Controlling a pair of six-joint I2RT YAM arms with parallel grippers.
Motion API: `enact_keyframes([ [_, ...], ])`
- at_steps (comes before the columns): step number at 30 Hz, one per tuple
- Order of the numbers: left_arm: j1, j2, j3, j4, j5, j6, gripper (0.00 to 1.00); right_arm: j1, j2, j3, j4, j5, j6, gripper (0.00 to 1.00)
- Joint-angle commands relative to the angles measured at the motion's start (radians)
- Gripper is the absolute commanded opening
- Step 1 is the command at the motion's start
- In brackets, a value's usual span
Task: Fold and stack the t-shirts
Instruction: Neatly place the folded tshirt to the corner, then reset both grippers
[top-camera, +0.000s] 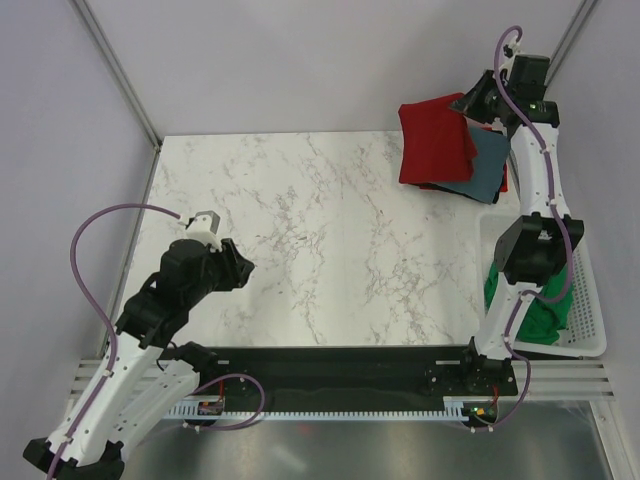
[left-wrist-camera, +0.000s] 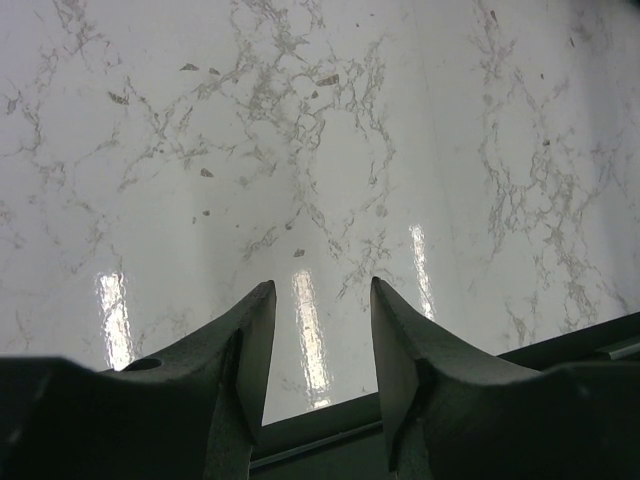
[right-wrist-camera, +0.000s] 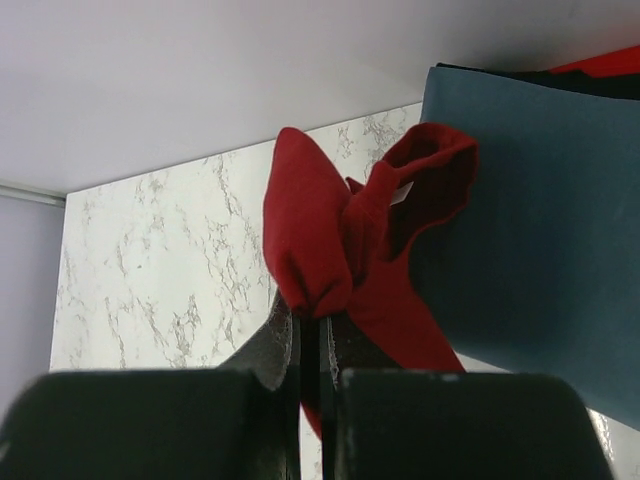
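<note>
My right gripper (right-wrist-camera: 311, 322) is clamped on a bunched fold of the soft red t-shirt (right-wrist-camera: 320, 230), over the flat slate-blue t-shirt (right-wrist-camera: 540, 200) at the marble table's (top-camera: 320, 230) far right corner. My left gripper (left-wrist-camera: 320, 300) is spread, empty, above the glossy surface. Only the top view shows the green t-shirt (top-camera: 548, 318) in the slatted white basket (top-camera: 590, 335).

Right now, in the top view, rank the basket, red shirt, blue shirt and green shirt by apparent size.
white basket
red t-shirt
then blue t-shirt and green t-shirt: both partly hidden, too close to rank
</note>
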Motion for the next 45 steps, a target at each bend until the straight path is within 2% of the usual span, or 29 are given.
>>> enact_keyframes([
  [1, 0.008, -0.002, -0.007, 0.036, 0.003, 0.036, 0.50, -0.028, 0.012, 0.095, 0.078, -0.044, 0.034, 0.00],
  [10, 0.011, 0.011, -0.008, 0.036, 0.008, 0.036, 0.49, -0.111, 0.121, 0.206, 0.092, -0.081, 0.080, 0.00],
  [26, 0.011, 0.034, -0.009, 0.036, 0.008, 0.036, 0.49, -0.248, 0.334, 0.229, 0.092, -0.121, 0.147, 0.00],
  [27, 0.011, 0.034, -0.009, 0.034, 0.008, 0.035, 0.48, -0.258, 0.348, 0.252, 0.092, -0.120, 0.158, 0.03],
  [28, 0.011, 0.036, -0.009, 0.037, 0.008, 0.035, 0.48, -0.269, 0.384, 0.269, 0.092, -0.118, 0.167, 0.15],
  [29, 0.011, 0.033, -0.009, 0.037, 0.008, 0.033, 0.48, -0.289, 0.412, 0.291, 0.100, -0.118, 0.189, 0.33],
  [30, 0.011, 0.037, -0.009, 0.037, 0.008, 0.033, 0.48, -0.298, 0.444, 0.363, 0.098, -0.126, 0.204, 0.62],
  [33, 0.011, 0.034, -0.009, 0.037, 0.009, 0.033, 0.48, -0.323, 0.541, 0.416, 0.146, -0.173, 0.276, 0.89],
  [34, 0.011, 0.036, -0.009, 0.037, 0.009, 0.035, 0.48, -0.324, 0.549, 0.408, 0.160, -0.181, 0.288, 0.94],
  [35, 0.011, 0.033, -0.009, 0.037, 0.009, 0.035, 0.48, -0.323, 0.549, 0.404, 0.172, -0.201, 0.302, 0.98],
  [40, 0.011, 0.013, -0.008, 0.037, 0.009, 0.035, 0.48, -0.315, 0.456, 0.297, 0.169, -0.164, 0.290, 0.98],
  [45, 0.014, -0.001, -0.008, 0.039, 0.014, 0.038, 0.49, -0.311, 0.239, 0.125, 0.163, -0.117, 0.282, 0.98],
])
